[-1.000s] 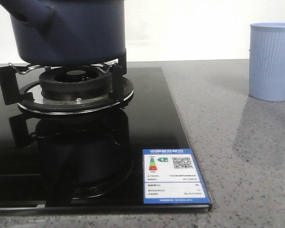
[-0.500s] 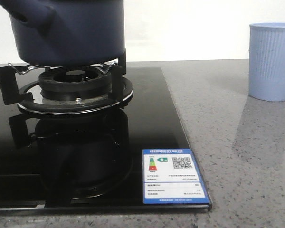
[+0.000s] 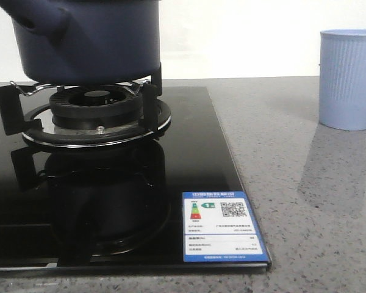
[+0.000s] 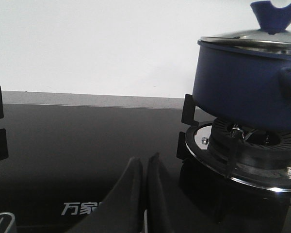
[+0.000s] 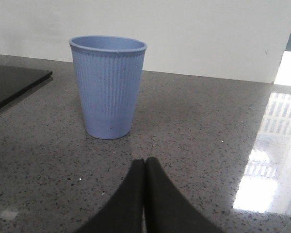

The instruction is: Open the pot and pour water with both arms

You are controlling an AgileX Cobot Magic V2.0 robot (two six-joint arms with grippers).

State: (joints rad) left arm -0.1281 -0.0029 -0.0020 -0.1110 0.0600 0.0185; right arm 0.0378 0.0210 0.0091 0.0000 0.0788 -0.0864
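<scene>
Front view shows the large round dark navy-blue matte pot [image 3: 88,39] sitting on the black gas burner grate [image 3: 94,113] of the glossy black glass hob [image 3: 189,152], with the left wrist view showing its steel-rimmed glass lid [image 4: 250,39] on. Left pincer [image 4: 144,167] is pressed closed over the hob; right pincer [image 5: 144,170] is likewise closed, empty, near the light blue ribbed cup [image 5: 109,87] standing on the speckled grey desk [image 5: 199,126]

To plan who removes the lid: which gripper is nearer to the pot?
Left. The left gripper, shut, hangs over the black hob with the pot on the burner beside it. The right gripper, shut, is over the counter facing the cup, away from the pot.
</scene>
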